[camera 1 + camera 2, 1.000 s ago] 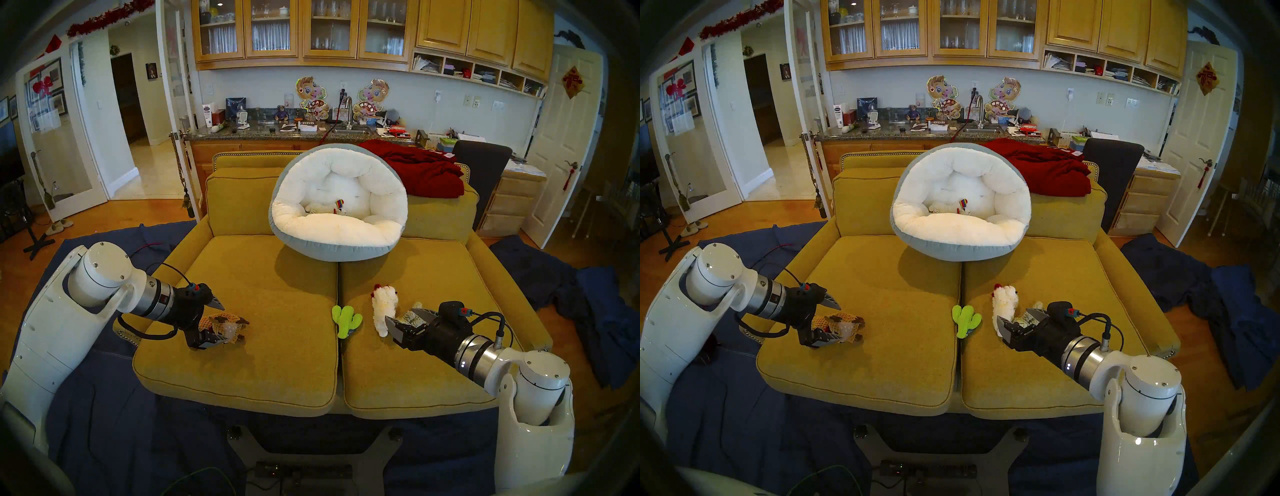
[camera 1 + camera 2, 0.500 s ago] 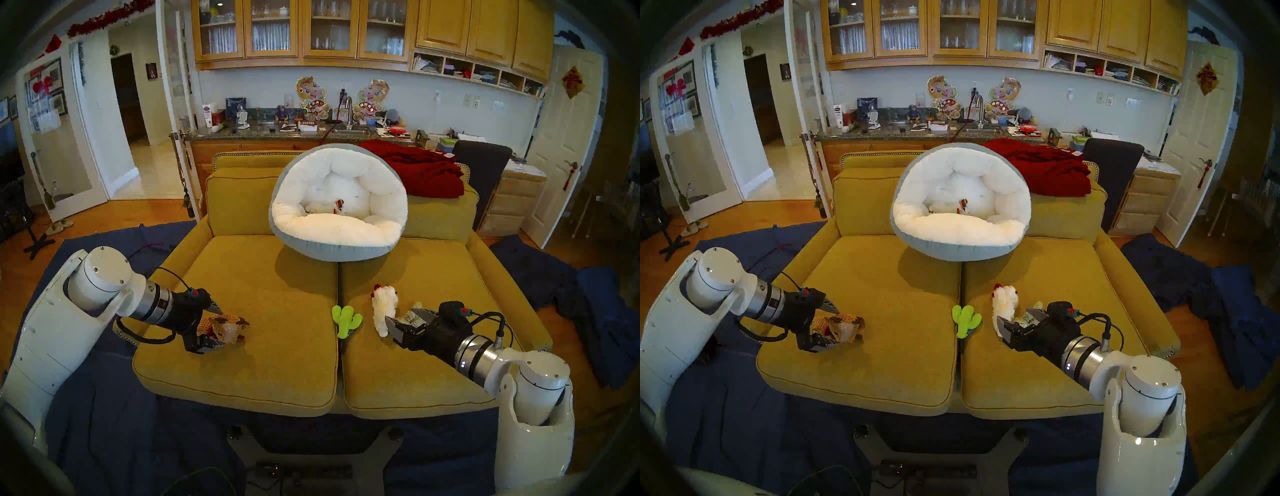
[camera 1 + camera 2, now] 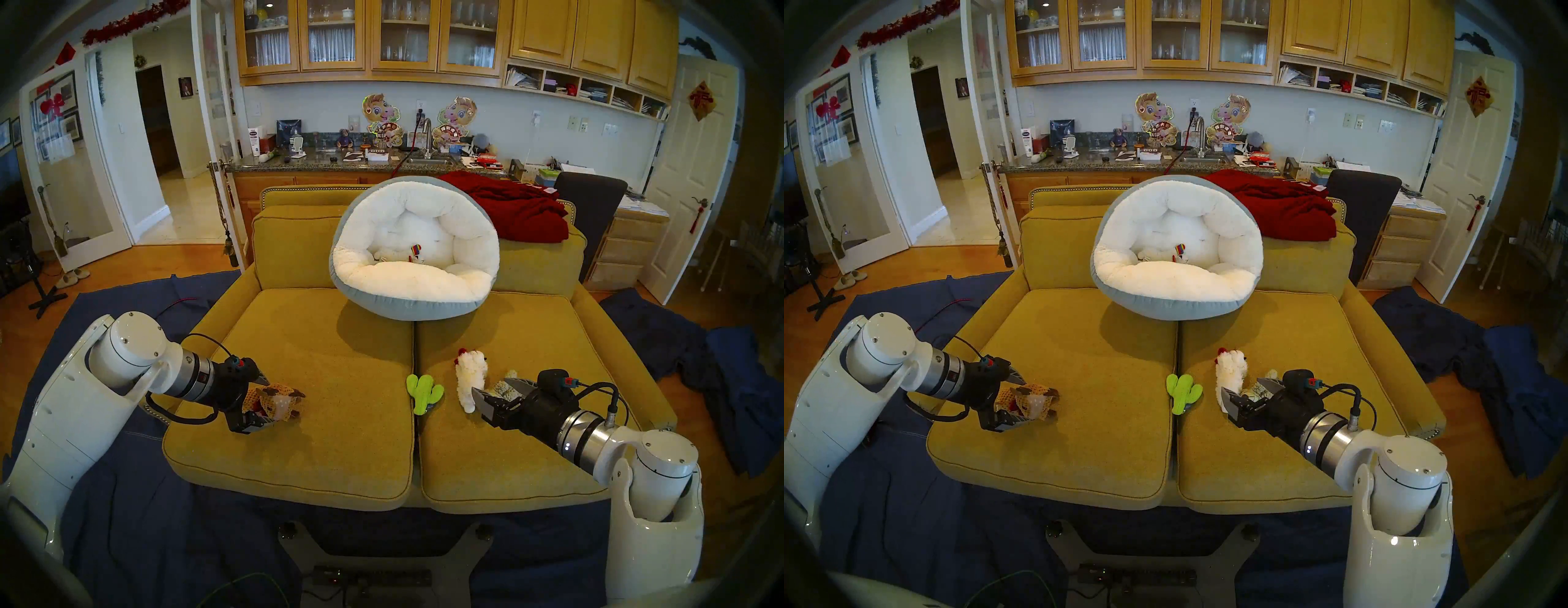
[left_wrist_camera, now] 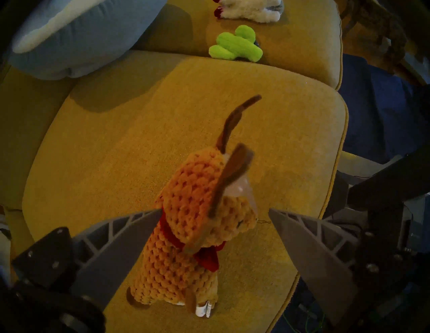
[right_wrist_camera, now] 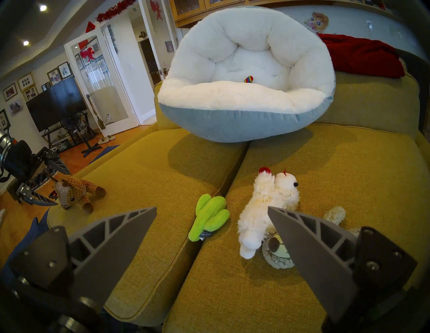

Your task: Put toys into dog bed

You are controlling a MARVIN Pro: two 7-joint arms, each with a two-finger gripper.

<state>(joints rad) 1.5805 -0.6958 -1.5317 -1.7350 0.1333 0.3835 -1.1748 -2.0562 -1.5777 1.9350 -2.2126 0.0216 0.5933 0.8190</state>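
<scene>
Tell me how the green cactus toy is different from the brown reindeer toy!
The cactus is smooth lime-green plush; the reindeer is chunky brown knit with a red scarf. The cactus lies flat by the gap between the sofa cushions with the white fluffy toy near it, while the reindeer sits between the open jaws of the left gripper. Both are small soft toys not yet in the dog bed.

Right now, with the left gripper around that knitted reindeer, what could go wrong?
The left gripper is open astride the reindeer, one finger at its neck, the other apart from it; closing may catch only the head or an antler, and it could slip out. The dog bed leans tilted against the sofa back, so a dropped toy might roll off its low front rim.
</scene>
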